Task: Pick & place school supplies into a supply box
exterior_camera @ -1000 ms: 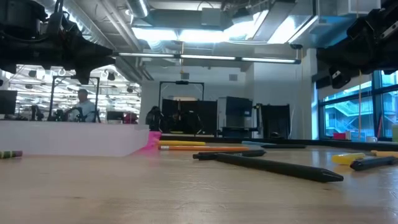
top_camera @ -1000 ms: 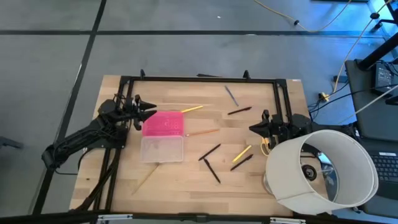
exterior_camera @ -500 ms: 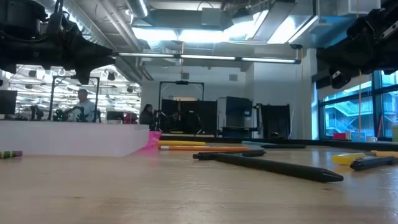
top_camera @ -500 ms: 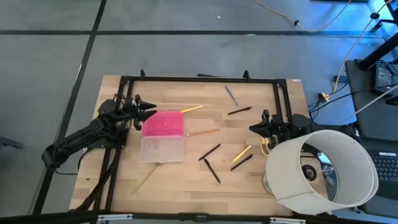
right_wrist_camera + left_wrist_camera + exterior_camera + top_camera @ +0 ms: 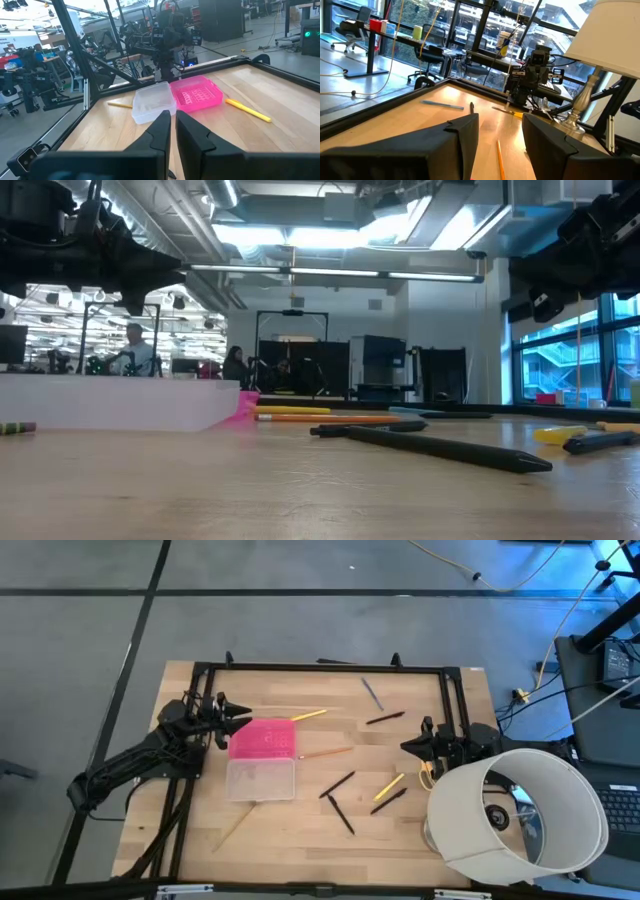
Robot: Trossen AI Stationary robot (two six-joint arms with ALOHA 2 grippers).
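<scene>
Two robot arms hover over a pale wooden desk strewn with pens and pencils in a glass-walled lab.

No writing is legible. The supply box lies open left of centre, its pink lid flat beside it. The left gripper hangs just off the lid, jaws parted and empty. The right gripper, centre right beside a white lampshade, has jaws nearly closed on nothing. A yellow pencil lies right of centre; people sit beyond.
</scene>
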